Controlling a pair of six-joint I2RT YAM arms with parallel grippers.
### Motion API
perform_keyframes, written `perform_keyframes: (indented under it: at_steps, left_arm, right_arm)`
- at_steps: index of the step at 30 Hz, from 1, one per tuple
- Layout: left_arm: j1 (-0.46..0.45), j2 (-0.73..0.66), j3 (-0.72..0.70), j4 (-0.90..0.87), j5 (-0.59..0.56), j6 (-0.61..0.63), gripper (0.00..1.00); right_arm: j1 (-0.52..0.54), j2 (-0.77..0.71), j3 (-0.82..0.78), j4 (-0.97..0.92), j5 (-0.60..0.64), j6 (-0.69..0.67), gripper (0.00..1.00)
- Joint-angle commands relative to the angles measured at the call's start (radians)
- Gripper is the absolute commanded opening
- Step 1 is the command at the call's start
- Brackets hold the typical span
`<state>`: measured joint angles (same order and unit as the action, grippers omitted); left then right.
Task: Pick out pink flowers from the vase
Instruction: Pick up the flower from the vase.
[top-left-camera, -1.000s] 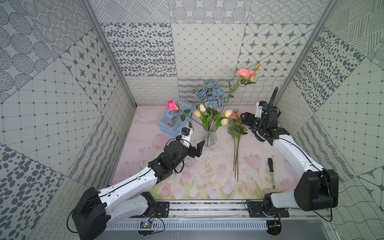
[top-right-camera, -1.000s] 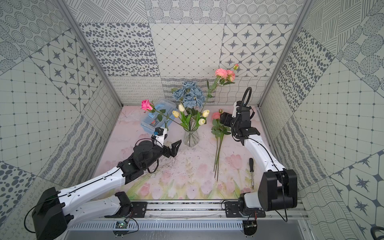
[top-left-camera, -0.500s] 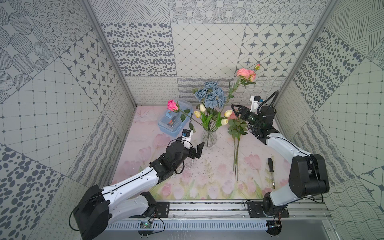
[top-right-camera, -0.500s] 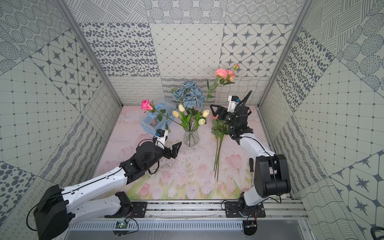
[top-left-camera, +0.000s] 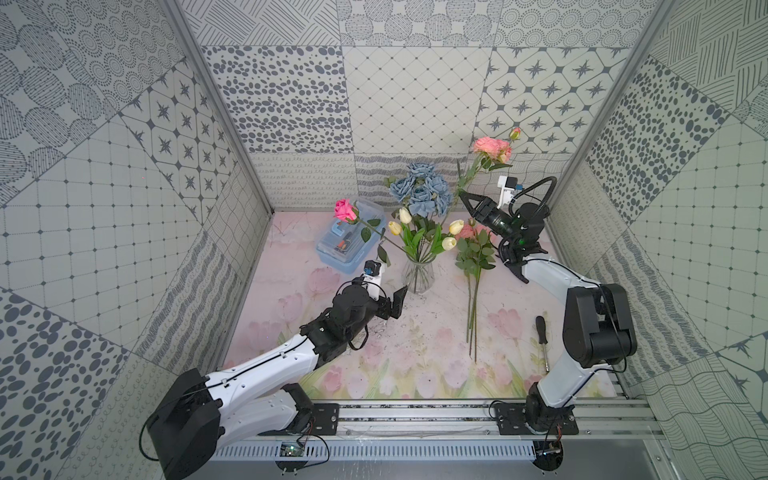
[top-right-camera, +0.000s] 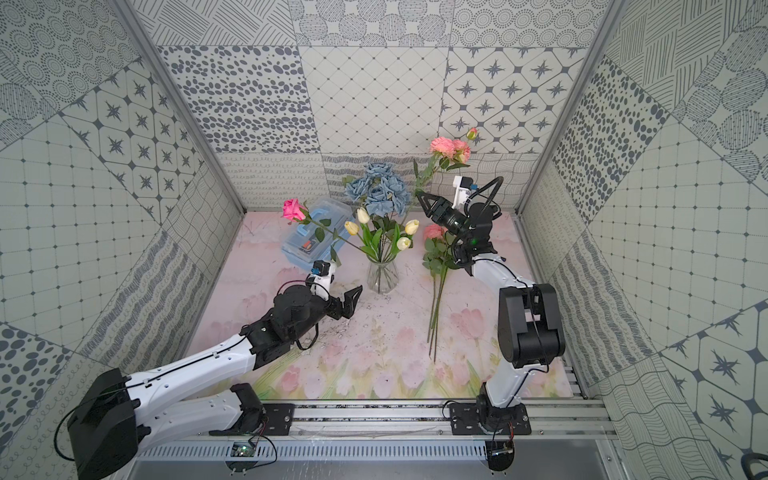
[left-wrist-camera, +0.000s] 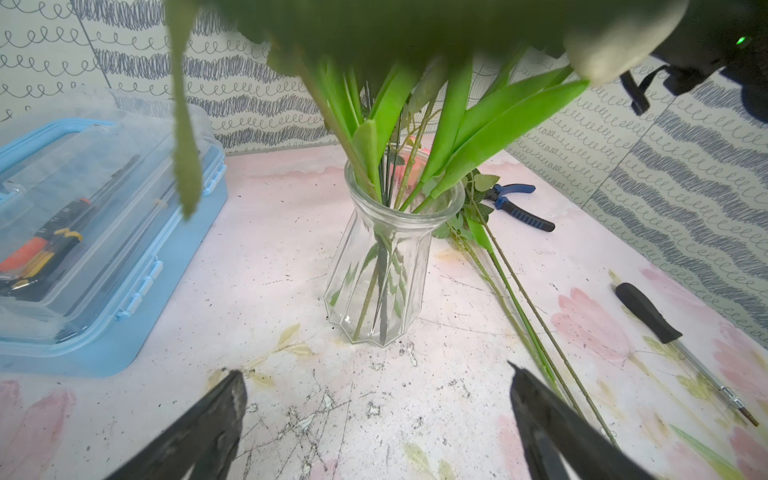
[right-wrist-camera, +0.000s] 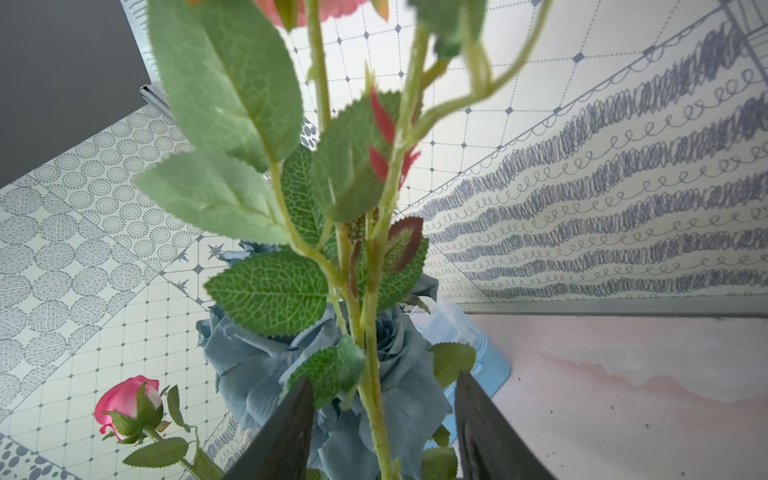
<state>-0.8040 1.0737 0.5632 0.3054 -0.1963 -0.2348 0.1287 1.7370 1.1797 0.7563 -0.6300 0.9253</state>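
Now we see our right gripper (right-wrist-camera: 384, 377), jaws apart, around the stem of the tall pink flower (top-left-camera: 492, 148) in the vase (left-wrist-camera: 382, 270), not squeezing. Our left gripper (left-wrist-camera: 374, 370) hangs nearby, jaws spread wide.

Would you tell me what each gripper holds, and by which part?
Nothing. The right gripper straddles the tall pink rose's stem, unclamped; the left gripper is empty.

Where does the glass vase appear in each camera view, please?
Top view: the vase stands mid-table, beside the blue box.
Top view: likewise mid-table, beside the box.
Left wrist: centre of frame, the box alongside.
Right wrist: not in it; only a box corner shows.
Shared landmark: the blue box.
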Motion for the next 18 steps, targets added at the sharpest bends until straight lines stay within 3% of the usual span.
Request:
perform_keyframes:
  at_steps: [1, 13, 18]
  left_arm:
    - [0.001, 0.02, 0.017, 0.052, -0.01, -0.001, 0.99]
    - [0.0, 0.013, 0.012, 0.039, -0.026, 0.012, 0.99]
    - [0.001, 0.014, 0.012, 0.038, -0.028, 0.014, 0.99]
  right_arm:
    - [0.006, 0.036, 0.058, 0.081, -0.019, 0.043, 0.49]
    - [0.034, 0.095, 0.142, 0.074, -0.039, 0.053, 0.32]
    - [0.035, 0.083, 0.153, 0.031, -0.041, 0.016, 0.2]
